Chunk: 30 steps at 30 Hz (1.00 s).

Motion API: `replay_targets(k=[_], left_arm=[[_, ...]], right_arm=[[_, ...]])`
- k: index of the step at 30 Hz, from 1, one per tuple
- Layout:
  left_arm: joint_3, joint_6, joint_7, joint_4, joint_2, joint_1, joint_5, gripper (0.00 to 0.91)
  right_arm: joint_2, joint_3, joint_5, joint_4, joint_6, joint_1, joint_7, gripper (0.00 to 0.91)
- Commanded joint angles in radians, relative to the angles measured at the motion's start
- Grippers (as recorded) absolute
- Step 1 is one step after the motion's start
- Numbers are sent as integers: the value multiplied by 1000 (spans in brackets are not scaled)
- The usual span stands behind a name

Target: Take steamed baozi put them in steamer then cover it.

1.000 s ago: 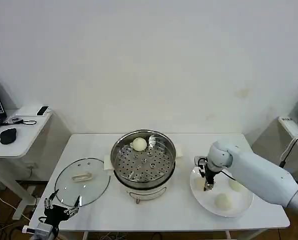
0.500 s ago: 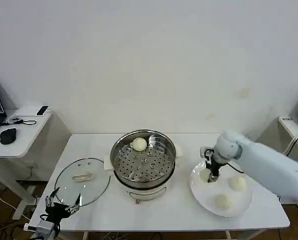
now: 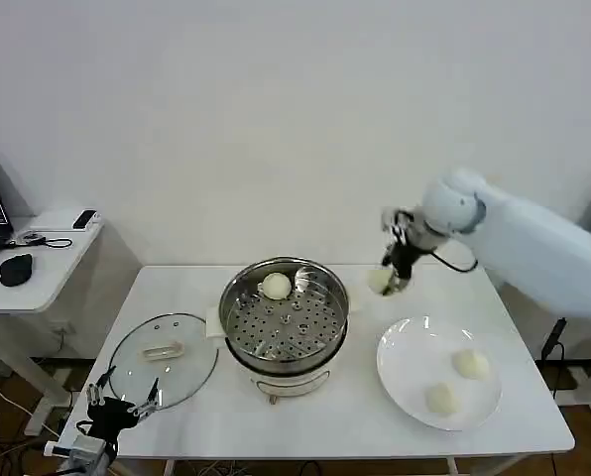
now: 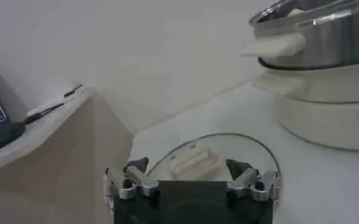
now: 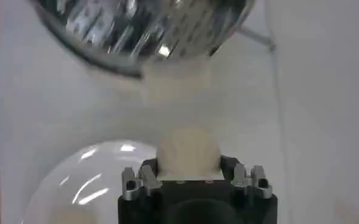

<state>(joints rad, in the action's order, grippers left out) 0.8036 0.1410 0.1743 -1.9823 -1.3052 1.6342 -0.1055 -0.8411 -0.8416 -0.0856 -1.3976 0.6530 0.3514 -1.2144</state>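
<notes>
The bun in transit (image 3: 380,281) is clamped between the fingers of the right gripper (image 3: 389,284), held in the air above the table's far edge, just beside the steamer (image 3: 285,315) on its right. The right wrist view shows the same bun (image 5: 188,152) seated between the jaws, with the steamer rim (image 5: 142,30) ahead.

One bun (image 3: 276,286) already lies at the back of the perforated tray. Two buns (image 3: 471,363) (image 3: 440,399) remain on the plate (image 3: 405,369) near the table's right front corner.

Procedure for this step:
- Carry the bun clear over the steel rim before lowering.
- Set it on a bare part of the tray, apart from the resting bun.
- Release only once the bun is low.

The lid (image 3: 163,359) lies flat near the left front corner. The left gripper (image 3: 120,411) waits open just in front of the lid.
</notes>
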Motion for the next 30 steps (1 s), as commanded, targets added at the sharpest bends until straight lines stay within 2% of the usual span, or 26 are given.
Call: replay_targets(k=[1, 5, 11, 19, 30], left_arm=[[-1, 7, -2, -14, -6, -1, -22, 907], [3, 22, -3, -13, -5, -4, -35, 907], [5, 21, 0, -27, -15, -4, -26, 907], [5, 23, -2, -23, -15, -10, -20, 907], [1, 28, -2, -21, -25, -17, -15, 907]], right_arm=[[-198, -68, -188, 60, 40, 209, -9, 675], [-316, -89, -195, 124, 46, 198, -5, 675], [-444, -97, -194, 195, 48, 154, 5, 675], [-540, -94, -159, 282, 47, 53, 39, 675], [-622, -89, -130, 353, 44, -20, 61, 675]])
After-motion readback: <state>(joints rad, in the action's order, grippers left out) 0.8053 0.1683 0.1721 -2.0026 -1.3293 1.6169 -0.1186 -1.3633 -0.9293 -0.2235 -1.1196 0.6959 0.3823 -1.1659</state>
